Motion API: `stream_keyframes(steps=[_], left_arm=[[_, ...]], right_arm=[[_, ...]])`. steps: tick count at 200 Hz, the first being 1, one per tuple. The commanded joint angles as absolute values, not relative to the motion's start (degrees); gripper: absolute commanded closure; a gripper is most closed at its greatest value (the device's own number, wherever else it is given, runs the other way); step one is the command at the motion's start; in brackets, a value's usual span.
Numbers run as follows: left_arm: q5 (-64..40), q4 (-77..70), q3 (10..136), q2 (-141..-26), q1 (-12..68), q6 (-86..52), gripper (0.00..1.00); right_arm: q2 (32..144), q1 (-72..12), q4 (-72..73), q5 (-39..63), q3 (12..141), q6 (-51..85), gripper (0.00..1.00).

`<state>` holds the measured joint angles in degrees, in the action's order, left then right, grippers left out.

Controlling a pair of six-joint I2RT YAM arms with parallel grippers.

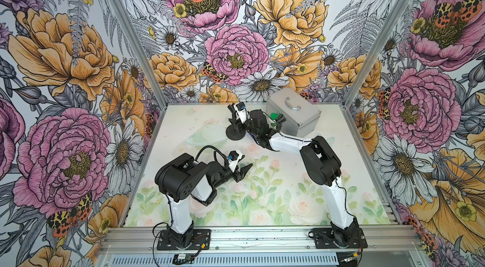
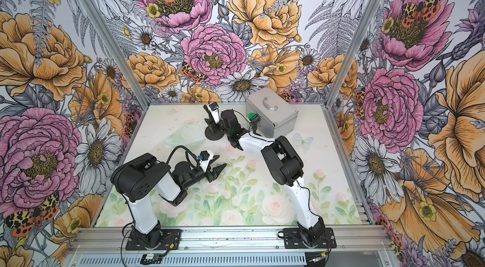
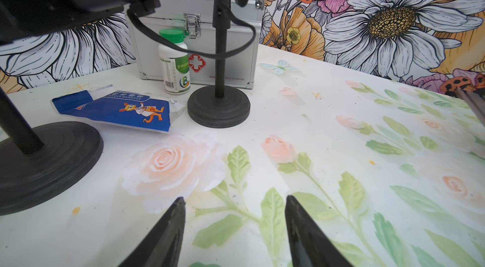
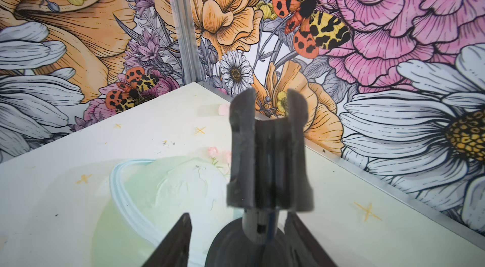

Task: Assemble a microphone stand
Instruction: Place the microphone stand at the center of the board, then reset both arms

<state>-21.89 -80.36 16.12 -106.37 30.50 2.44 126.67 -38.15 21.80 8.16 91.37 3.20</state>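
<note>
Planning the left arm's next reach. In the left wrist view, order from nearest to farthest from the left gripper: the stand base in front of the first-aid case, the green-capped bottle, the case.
From the left gripper:
1. Stand base, straight ahead of the open jaws.
2. Green-capped bottle, behind the base.
3. First-aid case, behind the bottle, by the wall.

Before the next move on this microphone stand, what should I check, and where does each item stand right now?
1. Right claw open and clear of the pole: ok.
2. Microphone clip upright on top of the pole: ok.
3. Clip fastened tight on the pole: cannot tell.
4. Stand base below the right claw, flat on the table: ok.
5. Left claw open and empty, away from the stand: ok.
</note>
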Motion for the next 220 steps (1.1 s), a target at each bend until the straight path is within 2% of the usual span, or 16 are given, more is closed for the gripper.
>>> stream_keyframes(steps=[1, 21, 51, 60, 65, 68, 72, 79, 80, 84, 87, 115, 137, 178, 206, 220], left_arm=[[-22.76, -80.94, 16.63, -107.0, 30.32, 2.2, 0.39], [-22.7, -80.94, 16.61, -106.79, 30.23, 1.92, 0.39], [-22.09, -80.91, 16.64, -106.49, 29.82, 1.41, 0.37], [-21.44, -80.9, 16.37, -106.05, 29.82, 1.53, 0.21], [-20.92, -80.92, 16.15, -105.7, 29.74, 1.54, 0.04], [-20.5, -80.89, 16.08, -105.42, 29.78, 1.54, 0.02], [-19.97, -80.94, 15.73, -104.95, 29.76, 1.69, 0.01], [-19.02, -80.89, 15.33, -104.86, 29.73, 2.23, 0.01], [-18.82, -80.92, 15.27, -103.8, 29.72, 2.39, 0.01], [-18.1, -80.92, 15.11, -102.43, 29.77, 2.79, 0.01], [-17.5, -80.94, 15.07, -101.94, 29.75, 2.92, 0.01], [-11.43, -79.68, 14.33, -96.31, 29.42, 2.82, 0.01], [-6.03, -71.35, 14.98, -91.01, 29.9, 4.56, 0.01], [11.09, -55.06, 15.65, -77.63, 33.52, 10.43, 0.01], [11.51, -39.37, 20.08, -68.43, 33.33, 8.89, 0.01], [17.64, -32.52, 23.2, -65.57, 34.73, 11.13, 0.01]], right_arm=[[120.28, -37.88, 24.55, 15.99, 87.32, 4.07, 0.41], [115.18, -38.19, 27.16, 19.98, 79.98, 4.55, 0.41], [102.78, -38.43, 28.13, 19.91, 64.57, 2.85, 0.4], [98.4, -38.27, 27.72, 19.85, 59.95, 2.07, 0.38], [95.76, -38.08, 26.91, 19.87, 57.62, 1.7, 0.38], [94.35, -37.98, 26.25, 19.91, 56.36, 1.44, 0.37], [92.38, -37.97, 25.28, 19.51, 54.64, 1.01, 0.35], [88.76, -37.93, 23.43, 18.97, 51.81, 0.14, 0.26], [88.32, -37.86, 23.1, 18.89, 51.39, 0.07, 0.24], [86.36, -37.8, 21.81, 18.44, 49.89, -0.46, 0.04], [84.83, -37.79, 20.99, 18.04, 48.79, -0.88, 0.01], [73.35, -35.97, 16.89, 13.82, 39.19, -2.37, 0.0], [67.76, -32.95, 15.82, 10.94, 34.48, -2.8, 0.0], [62.14, -23.58, 15.84, 3.71, 28.95, -3.04, 0.0], [60.12, -15.37, 20.38, -1.03, 23.85, -0.07, 0.0], [58.9, -12.57, 22.06, -3.46, 22.29, -0.05, 0.0]])
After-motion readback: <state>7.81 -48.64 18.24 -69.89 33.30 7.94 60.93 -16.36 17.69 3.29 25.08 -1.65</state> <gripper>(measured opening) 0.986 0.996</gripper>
